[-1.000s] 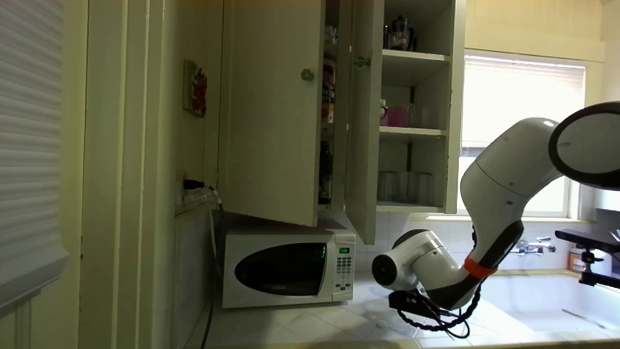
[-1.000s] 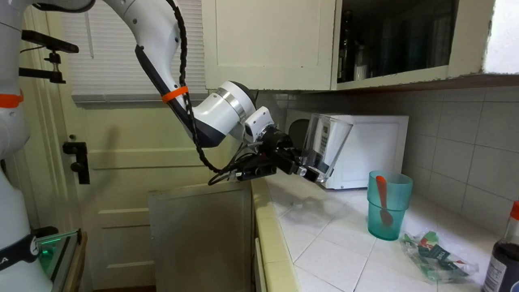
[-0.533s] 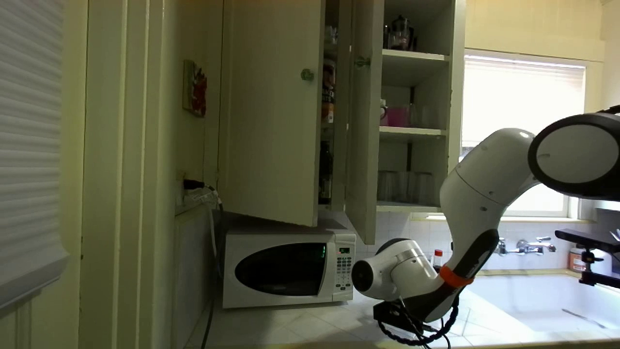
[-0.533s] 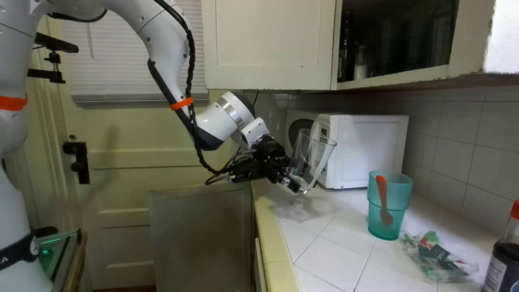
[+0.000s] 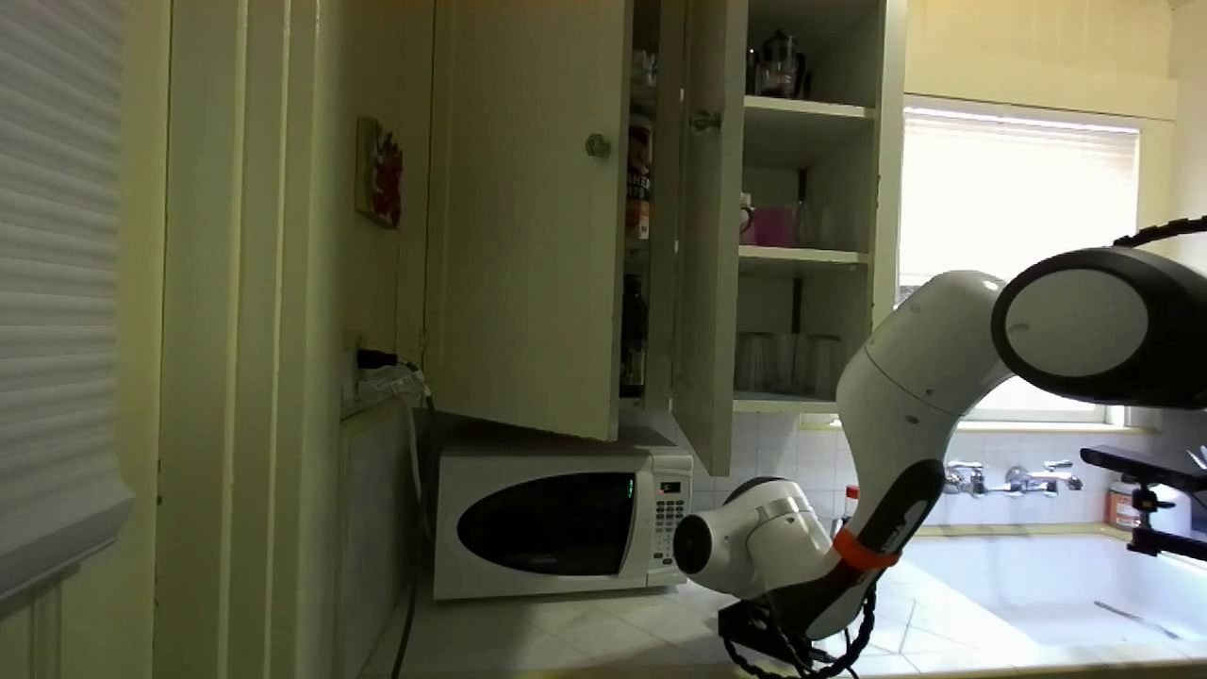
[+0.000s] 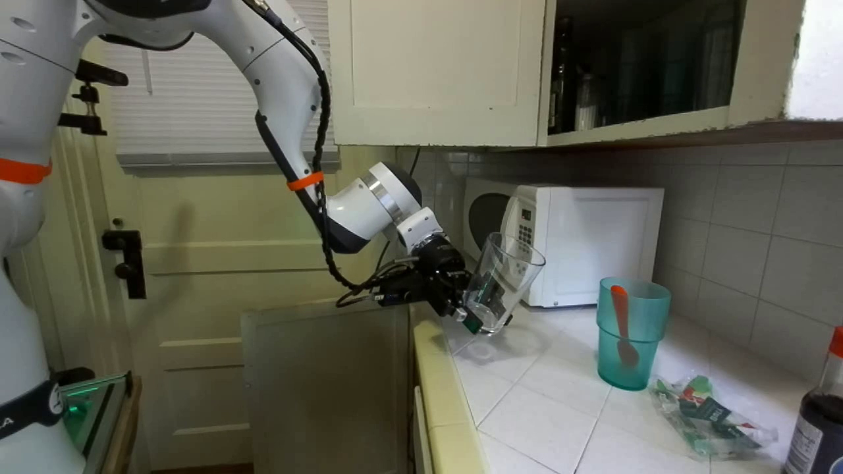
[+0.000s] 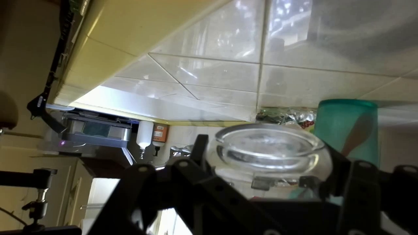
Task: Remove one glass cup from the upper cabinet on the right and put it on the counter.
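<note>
A clear, colourless glass tumbler (image 6: pixel 504 284) is held tilted, rim higher than its thick base, which is just above the pale, whitish tiled counter (image 6: pixel 533 415) with its yellow edging. The tall cream-white upper cabinet (image 5: pixel 886 189), with white shelves inside, stands with its green-knobbed door open.

Free room lies over the counter (image 6: pixel 540 401) below the gripper (image 6: pixel 490 323), with microwave (image 6: pixel 596 243) blocking one side, teal tumbler (image 6: pixel 645 329) the other, and open cabinet door (image 6: pixel 435 66) overhead.
</note>
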Controlling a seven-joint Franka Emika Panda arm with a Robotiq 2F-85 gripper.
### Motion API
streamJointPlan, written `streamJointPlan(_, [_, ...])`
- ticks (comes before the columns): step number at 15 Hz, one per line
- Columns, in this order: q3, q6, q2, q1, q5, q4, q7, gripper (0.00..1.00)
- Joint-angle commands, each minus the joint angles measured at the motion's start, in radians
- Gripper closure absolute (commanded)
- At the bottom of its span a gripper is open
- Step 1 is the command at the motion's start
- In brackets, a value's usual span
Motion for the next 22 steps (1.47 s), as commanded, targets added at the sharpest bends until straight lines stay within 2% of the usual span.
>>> streamJointPlan(1, [-0.003,-0.013,0.025,0.006,0.044,0.044,-0.031,0.49])
streamJointPlan(6, [-0.007,-0.004,0.052,0.008,0.054,0.074,-0.049,0.49])
streamJointPlan(10, [-0.019,0.025,0.048,0.015,-0.067,0.059,-0.005,0.49])
streamJointPlan(16, [-0.027,0.126,0.014,-0.001,-0.449,-0.020,0.164,0.49])
streamJointPlan(18, [-0.023,0.129,0.004,-0.006,-0.575,-0.056,0.233,0.49])
streamJointPlan(22, [-0.010,0.097,-0.016,-0.017,-0.757,-0.136,0.353,0.49])
